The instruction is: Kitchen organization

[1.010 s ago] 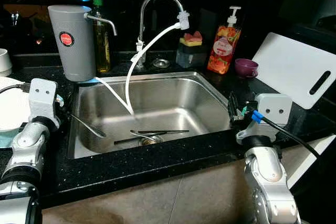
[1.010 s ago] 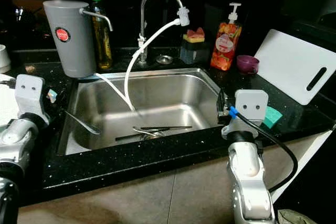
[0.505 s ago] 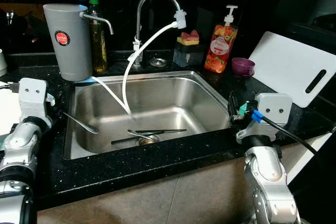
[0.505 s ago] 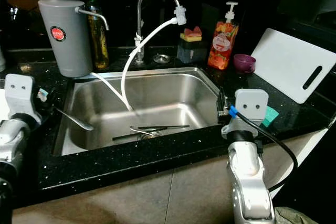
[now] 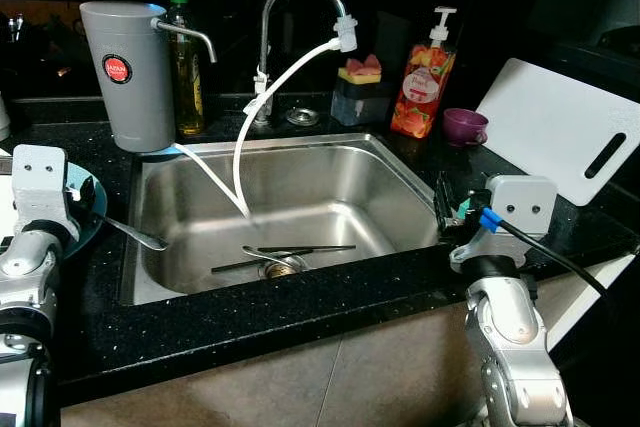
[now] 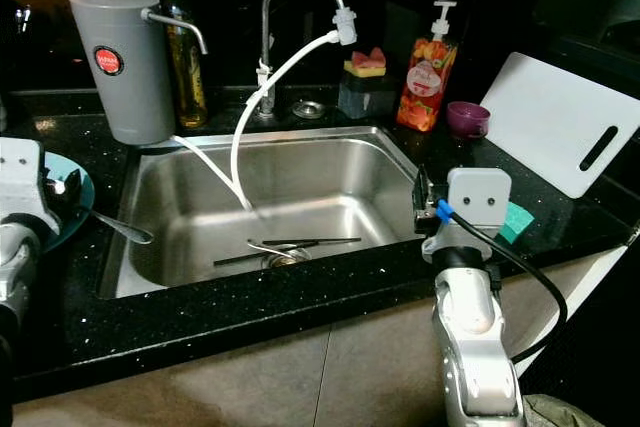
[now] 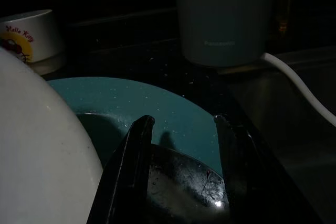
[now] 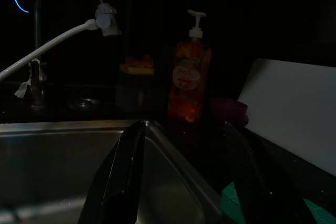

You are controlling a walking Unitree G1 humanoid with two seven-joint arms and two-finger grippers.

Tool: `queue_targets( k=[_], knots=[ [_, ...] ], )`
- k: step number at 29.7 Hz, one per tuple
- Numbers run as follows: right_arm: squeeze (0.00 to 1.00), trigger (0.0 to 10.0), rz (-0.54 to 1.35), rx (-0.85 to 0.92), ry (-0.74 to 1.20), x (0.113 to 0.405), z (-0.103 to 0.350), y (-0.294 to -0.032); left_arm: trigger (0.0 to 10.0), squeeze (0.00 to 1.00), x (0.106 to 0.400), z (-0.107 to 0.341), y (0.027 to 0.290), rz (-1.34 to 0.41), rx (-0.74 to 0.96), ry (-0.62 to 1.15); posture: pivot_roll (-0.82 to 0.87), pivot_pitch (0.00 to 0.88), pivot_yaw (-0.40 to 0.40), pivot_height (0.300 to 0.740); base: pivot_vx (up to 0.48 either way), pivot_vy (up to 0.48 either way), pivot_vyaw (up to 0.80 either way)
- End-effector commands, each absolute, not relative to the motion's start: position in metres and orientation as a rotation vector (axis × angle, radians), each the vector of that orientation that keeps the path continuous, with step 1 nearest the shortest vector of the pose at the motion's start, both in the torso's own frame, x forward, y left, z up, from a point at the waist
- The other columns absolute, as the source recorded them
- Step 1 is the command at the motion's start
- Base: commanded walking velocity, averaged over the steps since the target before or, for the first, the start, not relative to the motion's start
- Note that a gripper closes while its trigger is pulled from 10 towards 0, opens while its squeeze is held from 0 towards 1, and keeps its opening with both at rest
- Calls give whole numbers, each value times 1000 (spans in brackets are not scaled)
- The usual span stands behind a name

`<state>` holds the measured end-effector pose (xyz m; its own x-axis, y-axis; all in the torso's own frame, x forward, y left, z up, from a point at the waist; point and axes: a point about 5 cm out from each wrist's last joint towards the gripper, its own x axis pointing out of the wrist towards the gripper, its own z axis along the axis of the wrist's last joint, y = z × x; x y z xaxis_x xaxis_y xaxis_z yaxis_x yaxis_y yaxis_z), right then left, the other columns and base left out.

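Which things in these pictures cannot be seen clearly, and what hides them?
- Teal plate: in the left wrist view, its near part is hidden behind the left gripper and a white dish.
- Green sponge: partly behind the right gripper in the eye views.
- Utensils in the sink: too small to identify.
- Soap bottle label: too dark to read.

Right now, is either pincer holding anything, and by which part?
Nothing is held. The left pincer stands open over the teal plate on the counter, with no rim between its fingers. The right pincer is open beside the sink, empty.
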<state>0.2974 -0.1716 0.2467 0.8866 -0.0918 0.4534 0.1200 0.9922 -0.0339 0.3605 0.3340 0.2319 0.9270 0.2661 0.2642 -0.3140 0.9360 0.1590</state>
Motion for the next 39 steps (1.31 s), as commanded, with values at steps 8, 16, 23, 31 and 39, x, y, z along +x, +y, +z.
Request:
queue_targets(
  k=[8,16,23,31,39],
  knots=[
    [0,10000,-109,-61,-470,297,247,-173,10000,0,356,200,332,275,189,-145,39,88,-116,740,0,0,0],
    [0,10000,-105,-60,-468,298,247,-172,10000,0,355,198,331,277,190,-138,44,92,-121,740,0,0,0],
    [0,10000,-111,-59,-468,297,246,-173,10000,0,360,204,327,262,184,-149,41,94,-113,740,0,0,0],
    [0,10000,-112,-60,-466,297,246,-173,10000,0,363,202,323,273,175,-130,34,95,-118,740,0,0,0],
    [0,10000,-112,-62,-470,297,247,-173,10000,0,369,206,317,274,165,-123,27,96,-114,740,0,0,0]
  ],
)
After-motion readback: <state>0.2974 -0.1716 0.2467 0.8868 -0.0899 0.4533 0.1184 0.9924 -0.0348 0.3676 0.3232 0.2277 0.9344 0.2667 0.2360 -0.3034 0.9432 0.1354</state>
